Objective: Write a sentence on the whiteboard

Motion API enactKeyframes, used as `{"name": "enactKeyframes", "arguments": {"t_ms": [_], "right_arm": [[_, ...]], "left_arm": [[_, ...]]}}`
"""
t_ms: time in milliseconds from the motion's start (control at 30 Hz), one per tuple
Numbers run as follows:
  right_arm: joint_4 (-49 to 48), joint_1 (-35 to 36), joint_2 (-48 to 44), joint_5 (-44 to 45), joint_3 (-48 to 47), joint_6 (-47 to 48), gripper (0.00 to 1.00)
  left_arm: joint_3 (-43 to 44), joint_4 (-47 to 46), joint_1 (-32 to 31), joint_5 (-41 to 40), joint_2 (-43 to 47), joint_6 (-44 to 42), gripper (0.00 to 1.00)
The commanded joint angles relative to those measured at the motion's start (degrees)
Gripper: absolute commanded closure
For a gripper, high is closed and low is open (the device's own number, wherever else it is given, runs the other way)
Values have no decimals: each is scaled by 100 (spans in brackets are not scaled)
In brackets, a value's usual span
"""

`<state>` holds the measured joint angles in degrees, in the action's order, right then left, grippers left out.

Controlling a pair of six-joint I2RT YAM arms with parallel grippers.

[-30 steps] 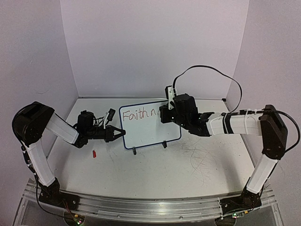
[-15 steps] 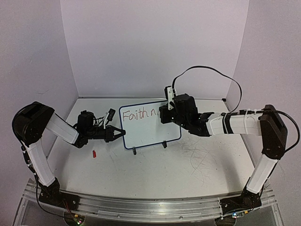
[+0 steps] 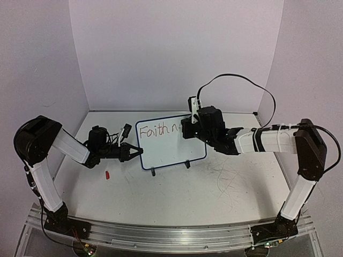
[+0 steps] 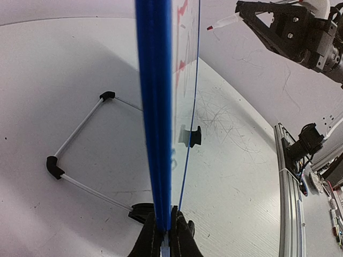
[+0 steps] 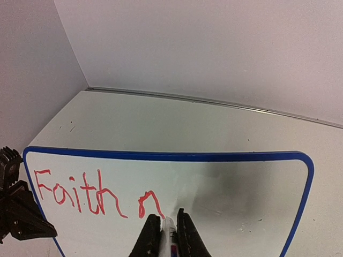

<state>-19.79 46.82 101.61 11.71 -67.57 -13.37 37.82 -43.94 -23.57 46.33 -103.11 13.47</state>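
Clamped in R gripper: white red-tipped marker, tip at thin red handwritten lettering "Faith n", just right of the n. Pinched in L gripper: left edge of small blue-framed white whiteboard, upright, mid-back of scratched white table

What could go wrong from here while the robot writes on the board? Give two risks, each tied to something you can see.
1. The whiteboard stands on small feet, and only the left claw pinches its side edge. The marker pushing on it may tilt or swing it, distorting letters.
2. The right claw sits close to the red lettering "Faith n". Moving back for a lower line might smear it.
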Motion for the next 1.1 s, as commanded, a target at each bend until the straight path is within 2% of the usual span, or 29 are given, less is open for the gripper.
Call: {"name": "enactKeyframes", "arguments": {"t_ms": [0,800,1067], "right_arm": [[-288,-33,237,128,-336,-2,100],[-95,-51,293,985,-395,-181,100],[-316,-53,301,981,-428,-83,100]], "left_arm": [[144,185,18,-375,149,-205,100],[145,202,6,-379,168,-231,100],[141,204,7,-379,169,-231,100]]}}
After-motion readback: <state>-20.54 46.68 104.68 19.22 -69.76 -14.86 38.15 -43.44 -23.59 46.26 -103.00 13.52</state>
